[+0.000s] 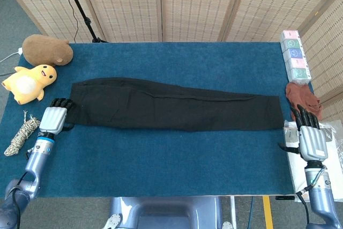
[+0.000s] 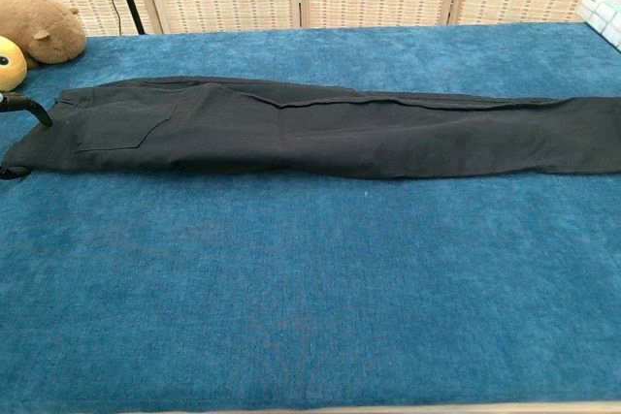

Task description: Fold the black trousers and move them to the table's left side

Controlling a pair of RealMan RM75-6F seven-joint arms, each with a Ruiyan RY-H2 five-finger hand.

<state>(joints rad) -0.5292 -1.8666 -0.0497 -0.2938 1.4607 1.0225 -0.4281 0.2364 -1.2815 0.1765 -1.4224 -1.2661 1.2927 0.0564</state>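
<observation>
The black trousers (image 1: 171,105) lie flat and full length across the blue table (image 1: 161,159), waistband at the left and cuffs at the right. The chest view shows the trousers (image 2: 320,133) too, with a back pocket near the waist. My left hand (image 1: 53,117) is at the waistband's near corner, its fingers apart and their tips reaching the cloth's edge. In the chest view only the dark fingertips (image 2: 27,106) show at the left border. My right hand (image 1: 311,138) hovers at the table's right edge, fingers apart, just beyond the cuffs, holding nothing.
A brown plush (image 1: 47,49) and a yellow duck plush (image 1: 28,82) sit at the far left corner. A coil of rope (image 1: 20,135) lies left of my left hand. Stacked tissue packs (image 1: 295,57), a rust cloth (image 1: 303,97) and a white bag (image 1: 300,159) line the right edge.
</observation>
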